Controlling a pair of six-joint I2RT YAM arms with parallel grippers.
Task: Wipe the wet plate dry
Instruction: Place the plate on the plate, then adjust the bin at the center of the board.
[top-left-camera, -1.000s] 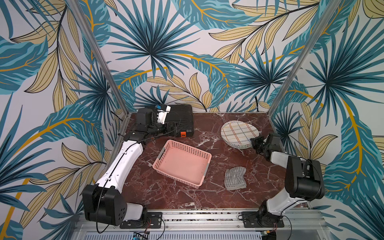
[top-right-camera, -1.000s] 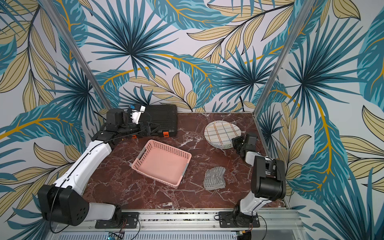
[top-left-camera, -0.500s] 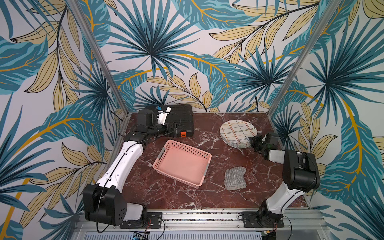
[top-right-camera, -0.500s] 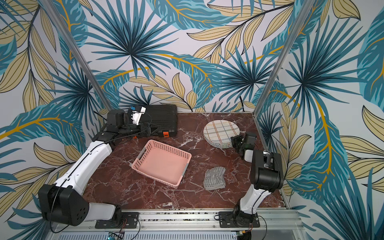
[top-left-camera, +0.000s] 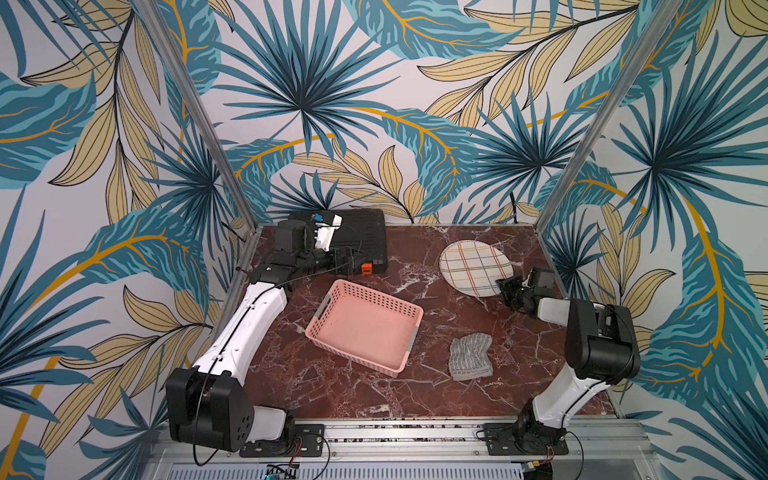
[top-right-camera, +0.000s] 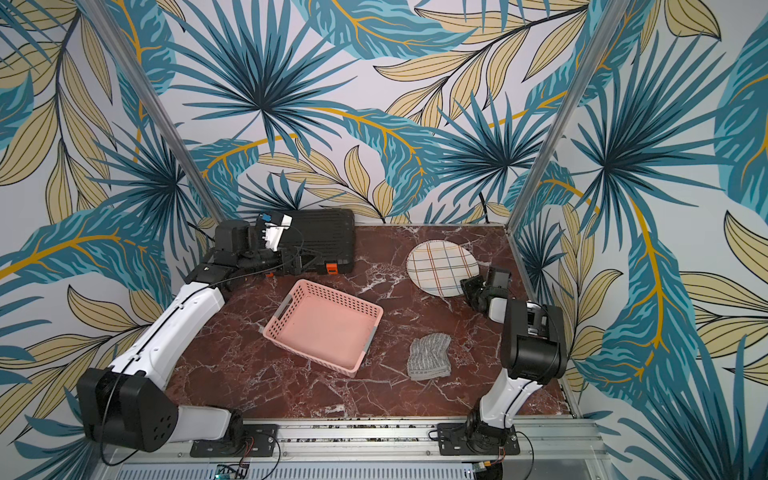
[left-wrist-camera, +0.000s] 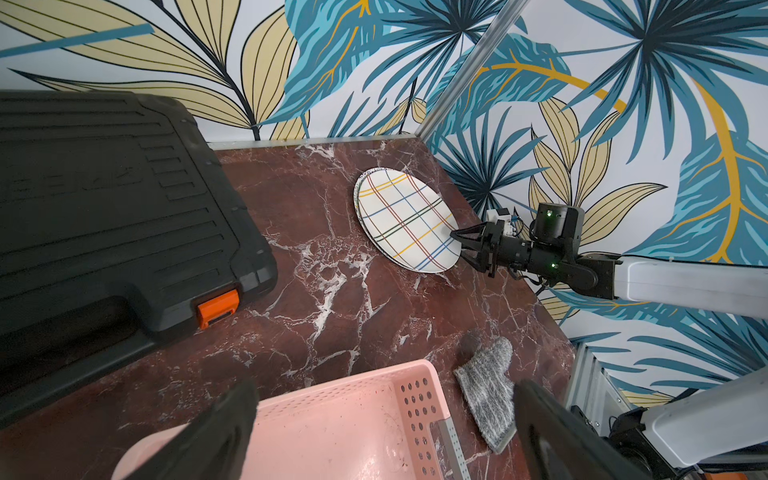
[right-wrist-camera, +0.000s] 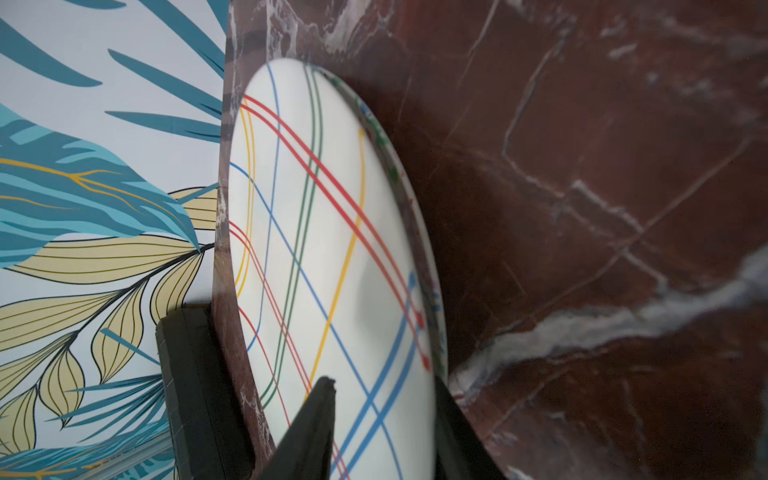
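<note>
Plate (top-left-camera: 473, 268) sits on the table (top-left-camera: 415, 257), far right near the back corner. My right gripper (top-left-camera: 505, 286) has its jaws apart, straddling the plate's rim. Cloth (top-left-camera: 471, 357) lies beside the basket (top-left-camera: 374, 291). My left gripper (top-left-camera: 351, 262) is spread wide by the black case (top-left-camera: 365, 232).

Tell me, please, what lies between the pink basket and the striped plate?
Nothing lies there. Only bare table separates the basket from the plate. Both top views show this open stretch.
</note>
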